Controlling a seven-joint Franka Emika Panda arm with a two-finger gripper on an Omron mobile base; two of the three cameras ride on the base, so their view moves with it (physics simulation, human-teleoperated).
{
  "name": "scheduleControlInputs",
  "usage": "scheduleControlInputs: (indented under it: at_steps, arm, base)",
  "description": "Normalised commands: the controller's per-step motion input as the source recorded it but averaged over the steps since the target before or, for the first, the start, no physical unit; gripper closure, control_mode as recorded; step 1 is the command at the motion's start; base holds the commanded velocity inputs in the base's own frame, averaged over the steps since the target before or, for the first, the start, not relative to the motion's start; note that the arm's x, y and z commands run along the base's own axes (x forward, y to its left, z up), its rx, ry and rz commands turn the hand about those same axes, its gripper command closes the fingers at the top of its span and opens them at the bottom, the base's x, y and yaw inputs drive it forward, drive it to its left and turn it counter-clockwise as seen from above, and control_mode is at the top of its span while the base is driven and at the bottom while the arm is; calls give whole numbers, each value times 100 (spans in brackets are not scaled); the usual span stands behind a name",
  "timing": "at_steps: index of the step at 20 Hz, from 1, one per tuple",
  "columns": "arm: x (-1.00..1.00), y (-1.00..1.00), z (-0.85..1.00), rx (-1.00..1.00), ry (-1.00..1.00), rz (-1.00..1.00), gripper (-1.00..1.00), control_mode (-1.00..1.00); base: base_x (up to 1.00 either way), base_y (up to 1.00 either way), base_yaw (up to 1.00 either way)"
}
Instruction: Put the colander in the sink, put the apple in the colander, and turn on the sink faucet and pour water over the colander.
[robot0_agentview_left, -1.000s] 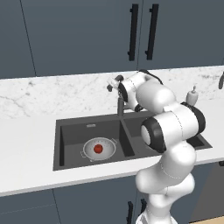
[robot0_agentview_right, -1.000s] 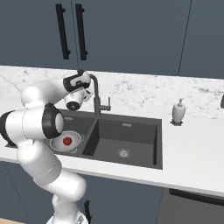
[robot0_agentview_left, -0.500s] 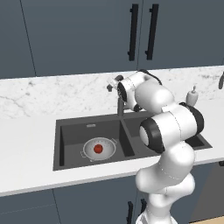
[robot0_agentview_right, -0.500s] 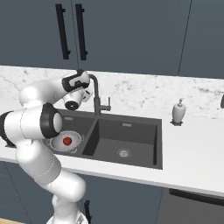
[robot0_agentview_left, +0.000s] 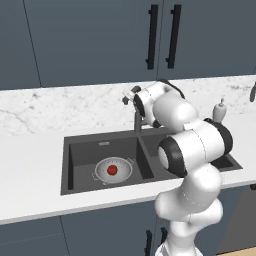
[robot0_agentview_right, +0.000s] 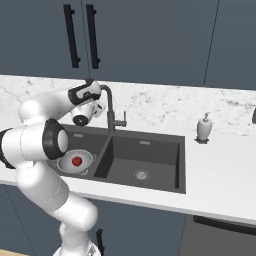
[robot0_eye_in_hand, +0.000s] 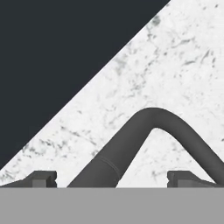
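The silver-grey colander (robot0_agentview_left: 104, 173) (robot0_agentview_right: 66, 162) sits on the floor of the left basin of the dark double sink (robot0_agentview_left: 82, 150) (robot0_agentview_right: 150, 155). The red apple (robot0_agentview_left: 112, 170) (robot0_agentview_right: 76, 161) lies inside it. The dark sink faucet (robot0_agentview_left: 137, 120) (robot0_agentview_right: 110, 107) rises behind the divider between the basins. My gripper (robot0_agentview_left: 128, 96) (robot0_agentview_right: 101, 109) is up at the faucet's bent top, open. In the hand view the faucet's bend (robot0_eye_in_hand: 148, 127) runs between my spread fingertips (robot0_eye_in_hand: 42, 178), and my gripper (robot0_eye_in_hand: 112, 179) holds nothing.
A white pump bottle (robot0_agentview_left: 220, 111) (robot0_agentview_right: 203, 127) stands on the marble counter (robot0_agentview_left: 35, 165) right of the sink. Dark cabinet doors with black handles (robot0_agentview_left: 152, 37) (robot0_agentview_right: 74, 35) hang above the marble backsplash. My arm arches over the right basin.
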Motion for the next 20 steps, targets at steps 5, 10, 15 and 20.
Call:
scheduleControlInputs:
  at_steps: [5,10,15,20]
  arm:
    - [-36,-2,2,0,5,0,-100,-100]
    - [-55,-2,13,0,2,0,-100,-100]
    - [-62,-10,28,0,1,0,-100,-100]
    - [-65,-20,36,0,2,0,-100,-100]
  base:
    - [0,0,0]
    - [0,0,0]
    - [0,0,0]
    - [0,0,0]
